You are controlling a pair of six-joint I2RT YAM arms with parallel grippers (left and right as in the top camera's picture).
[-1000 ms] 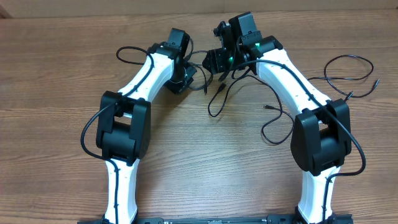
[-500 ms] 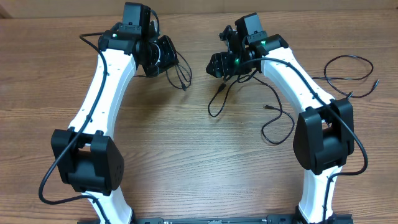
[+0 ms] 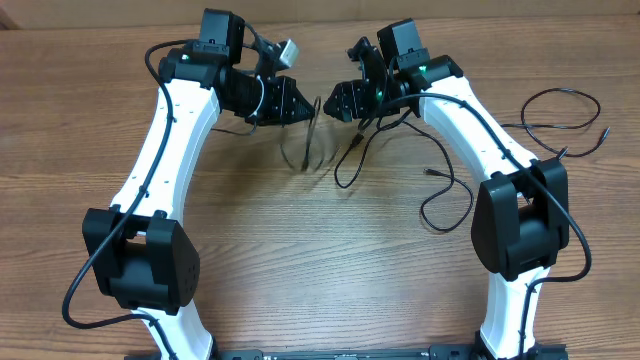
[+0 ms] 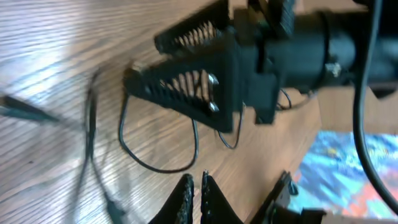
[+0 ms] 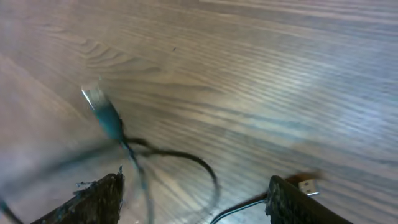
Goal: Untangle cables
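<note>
Dangling from my left gripper (image 4: 196,194), jaws pinched shut, the cable loop (image 3: 314,135) trails down just beside my right gripper (image 5: 196,196), jaws wide and empty.

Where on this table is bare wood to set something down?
Free: the near middle of the table, between the left arm and right arm, and the wood left of the left arm. Crowded: the far centre, where cables loop, and right of the right arm, another cable.
</note>
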